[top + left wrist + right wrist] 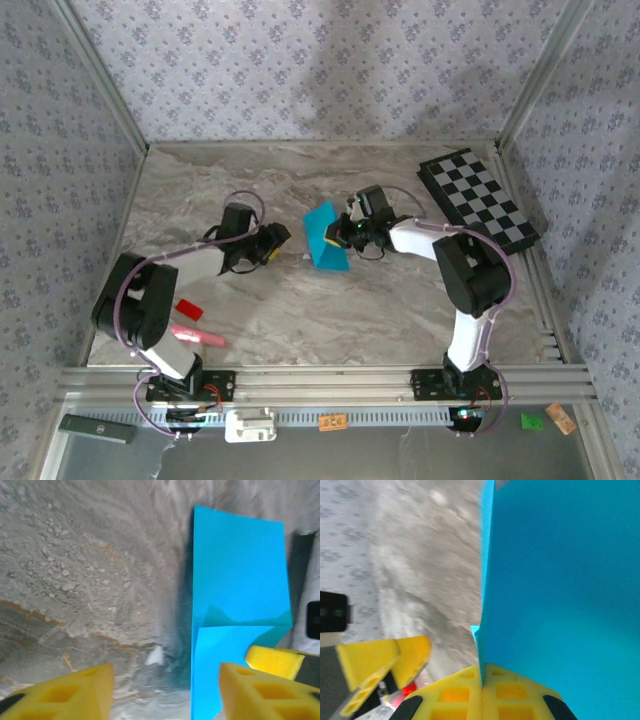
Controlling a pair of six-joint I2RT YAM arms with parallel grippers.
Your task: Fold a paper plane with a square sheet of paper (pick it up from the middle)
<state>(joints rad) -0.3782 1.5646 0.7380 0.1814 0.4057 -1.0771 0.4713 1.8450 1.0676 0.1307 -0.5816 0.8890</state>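
Observation:
The square sheet of paper [327, 237] is bright cyan-blue, folded and partly raised off the marble table near the middle. My right gripper [482, 677] is shut on the sheet's edge, and the blue sheet [560, 580] rises to the right of its pads. In the top view the right gripper [344, 233] sits at the sheet's right side. My left gripper [165, 690] stands open to the left of the paper [237, 590], its yellow fingers [75, 695] apart with table and the sheet's edge in view between them. From above, the left gripper [277, 238] is a short way left of the sheet.
A black-and-white checkered board [477, 199] lies at the back right. A small red block [188, 309] and a pink object [197, 335] lie at the front left, beside the left arm. Patterned walls enclose the marble table [330, 310].

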